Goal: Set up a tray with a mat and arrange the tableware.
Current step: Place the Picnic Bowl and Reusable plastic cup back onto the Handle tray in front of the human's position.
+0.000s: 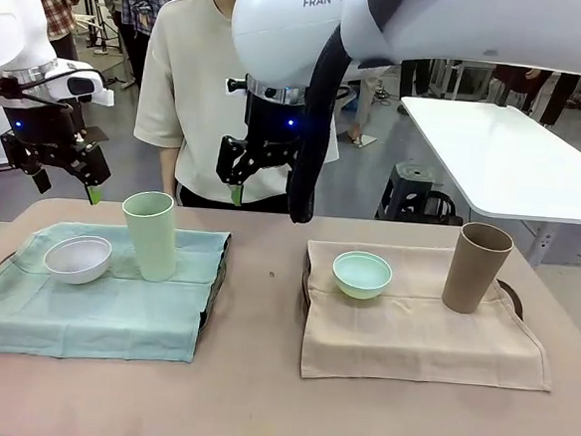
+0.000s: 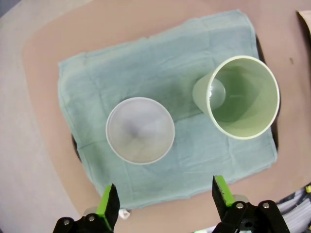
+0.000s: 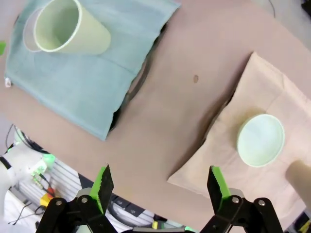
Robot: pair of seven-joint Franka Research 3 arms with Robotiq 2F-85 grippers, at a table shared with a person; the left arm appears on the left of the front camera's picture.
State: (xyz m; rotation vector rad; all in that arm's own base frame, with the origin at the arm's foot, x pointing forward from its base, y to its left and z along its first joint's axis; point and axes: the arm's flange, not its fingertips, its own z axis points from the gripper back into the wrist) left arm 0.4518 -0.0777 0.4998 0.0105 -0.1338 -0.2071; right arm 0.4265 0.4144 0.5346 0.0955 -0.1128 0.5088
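Tableware looks set: white bowl point(image 1: 77, 258) and green cup point(image 1: 150, 234) on the teal mat point(image 1: 85, 308), mint bowl point(image 1: 361, 274) and brown cup point(image 1: 476, 268) on the tan mat point(image 1: 412, 336); left gripper point(image 1: 65, 184) and right gripper point(image 1: 241, 185) hover wide open, empty, likely just to retreat.

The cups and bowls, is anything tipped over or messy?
No. The pale green cup and brown cup stand upright, and the white bowl and mint bowl sit right way up. Only the teal mat lies slightly crooked.
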